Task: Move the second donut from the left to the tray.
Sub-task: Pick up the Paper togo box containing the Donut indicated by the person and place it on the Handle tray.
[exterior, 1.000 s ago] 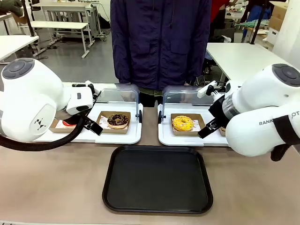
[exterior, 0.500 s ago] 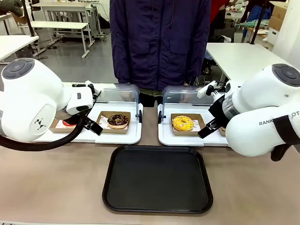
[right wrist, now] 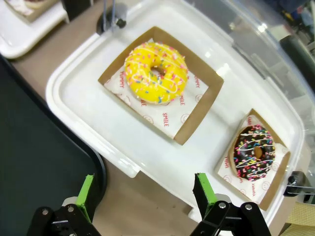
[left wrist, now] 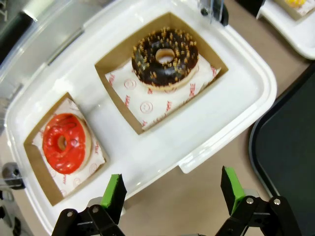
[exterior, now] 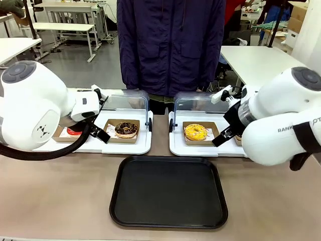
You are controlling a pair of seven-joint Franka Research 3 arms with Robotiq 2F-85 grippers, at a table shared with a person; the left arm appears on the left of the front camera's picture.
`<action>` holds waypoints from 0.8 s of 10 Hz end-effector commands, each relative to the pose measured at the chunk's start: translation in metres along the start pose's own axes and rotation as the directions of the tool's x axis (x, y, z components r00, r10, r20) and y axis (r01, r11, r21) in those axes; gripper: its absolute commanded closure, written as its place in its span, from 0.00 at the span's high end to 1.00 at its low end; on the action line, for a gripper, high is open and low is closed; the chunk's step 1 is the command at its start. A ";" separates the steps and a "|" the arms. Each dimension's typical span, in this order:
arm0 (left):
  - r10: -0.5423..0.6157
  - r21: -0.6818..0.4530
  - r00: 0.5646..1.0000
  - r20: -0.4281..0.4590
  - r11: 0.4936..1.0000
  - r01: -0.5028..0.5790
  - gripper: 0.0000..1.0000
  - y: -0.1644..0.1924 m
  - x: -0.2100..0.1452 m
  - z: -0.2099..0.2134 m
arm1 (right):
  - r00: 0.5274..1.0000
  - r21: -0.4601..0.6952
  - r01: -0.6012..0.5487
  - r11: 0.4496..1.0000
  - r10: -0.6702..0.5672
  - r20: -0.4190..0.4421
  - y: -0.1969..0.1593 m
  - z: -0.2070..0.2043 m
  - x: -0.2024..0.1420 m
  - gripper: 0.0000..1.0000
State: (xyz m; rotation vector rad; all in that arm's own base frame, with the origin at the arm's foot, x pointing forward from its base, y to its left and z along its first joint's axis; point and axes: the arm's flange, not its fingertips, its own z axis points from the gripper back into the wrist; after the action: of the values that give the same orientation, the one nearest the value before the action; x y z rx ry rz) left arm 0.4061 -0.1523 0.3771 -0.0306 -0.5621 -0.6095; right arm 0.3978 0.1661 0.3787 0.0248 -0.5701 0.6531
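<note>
The second donut from the left (exterior: 126,128) has dark chocolate glaze with tan crumbs (left wrist: 165,57) and lies in a small brown cardboard tray on white paper. The black serving tray (exterior: 169,191) sits bare at the table's front middle; its rim also shows in the left wrist view (left wrist: 290,147). My left gripper (exterior: 98,133) hovers open just left of that donut, above the white display tray's near edge (left wrist: 173,187). My right gripper (exterior: 220,136) is open and holds nothing, over the other display tray (right wrist: 143,189).
A red-glazed donut (left wrist: 64,142) shares the left white display tray (exterior: 135,148). The right display tray (right wrist: 74,93) holds a yellow donut (right wrist: 156,73) and a dark sprinkled one (right wrist: 253,152). Clear lids (exterior: 128,103) stand open behind. A person (exterior: 170,45) stands at the far side.
</note>
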 end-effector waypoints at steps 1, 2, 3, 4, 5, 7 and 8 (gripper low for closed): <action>0.006 -0.064 0.999 0.053 0.998 -0.003 1.00 0.034 0.028 0.040 | 0.999 0.046 0.006 0.999 -0.008 0.042 -0.037 0.056 0.040 1.00; -0.006 -0.130 0.999 0.046 0.991 0.012 1.00 0.053 0.034 0.066 | 0.999 0.070 0.011 0.997 -0.014 0.047 -0.058 0.087 0.048 1.00; -0.030 -0.183 0.998 0.050 0.982 0.039 1.00 0.077 0.035 0.092 | 0.997 0.114 0.020 0.993 -0.028 0.065 -0.080 0.119 0.045 1.00; -0.069 -0.227 0.995 0.074 0.970 0.084 1.00 0.102 0.034 0.111 | 0.994 0.170 0.022 0.985 -0.039 0.101 -0.109 0.150 0.033 1.00; -0.114 -0.288 0.987 0.116 0.947 0.143 1.00 0.142 0.025 0.139 | 0.986 0.258 -0.026 0.966 -0.017 0.163 -0.145 0.181 0.010 1.00; -0.166 -0.383 0.960 0.226 0.891 0.244 1.00 0.195 0.000 0.164 | 0.956 0.329 -0.123 0.936 0.023 0.291 -0.203 0.217 -0.037 1.00; -0.176 -0.412 0.934 0.310 0.861 0.299 1.00 0.221 -0.021 0.173 | 0.936 0.347 -0.140 0.928 0.010 0.351 -0.225 0.227 -0.061 1.00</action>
State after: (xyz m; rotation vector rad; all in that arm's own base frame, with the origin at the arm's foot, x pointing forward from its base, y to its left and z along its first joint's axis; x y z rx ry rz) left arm 0.4148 0.0546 0.5514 -0.4175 -0.6681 -0.9270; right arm 0.3685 -0.0757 0.5783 0.4148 -0.7730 0.7999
